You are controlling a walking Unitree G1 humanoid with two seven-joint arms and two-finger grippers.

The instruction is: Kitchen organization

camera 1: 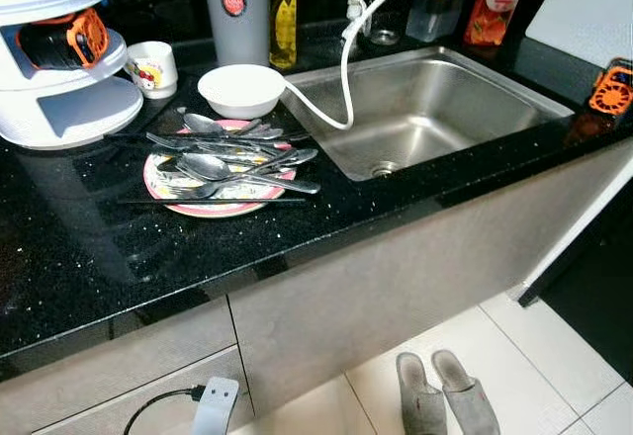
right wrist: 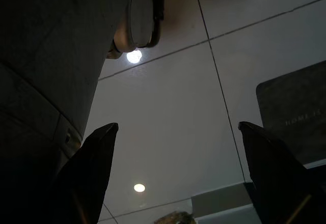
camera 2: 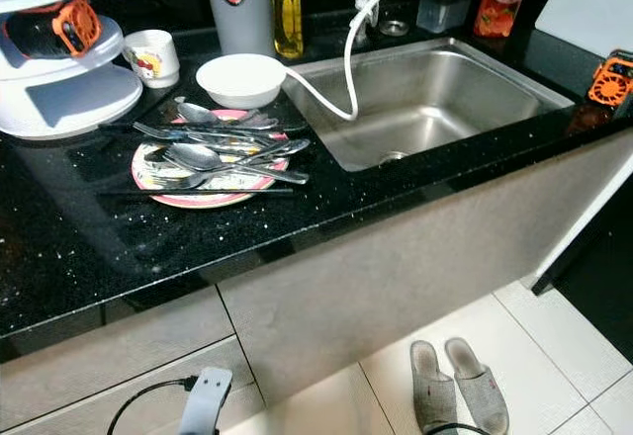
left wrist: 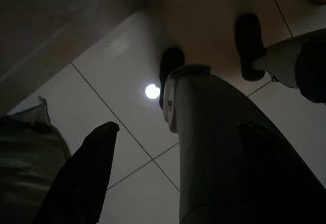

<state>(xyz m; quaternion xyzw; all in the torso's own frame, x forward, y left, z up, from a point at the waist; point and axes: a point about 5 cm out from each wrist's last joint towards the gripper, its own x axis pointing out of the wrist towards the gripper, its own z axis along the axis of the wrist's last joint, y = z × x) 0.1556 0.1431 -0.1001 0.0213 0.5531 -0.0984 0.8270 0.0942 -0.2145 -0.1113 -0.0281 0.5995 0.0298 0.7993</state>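
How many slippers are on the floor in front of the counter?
2: a grey pair side by side on the tiles below the sink cabinet, the left slipper touching the right slipper. Others may lie outside the view.

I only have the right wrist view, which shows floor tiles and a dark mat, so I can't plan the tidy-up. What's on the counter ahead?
Observer: A pink-rimmed plate heaped with spoons and forks sits on the black counter.
Operator: Where's the sink from there?
Observer: The steel sink is set into the counter just to the plate's right.
Operator: Is anything in it?
Observer: A white hose loops down into the basin near its left wall.
Operator: Any other dishes?
Observer: A white bowl stands right behind the plate.
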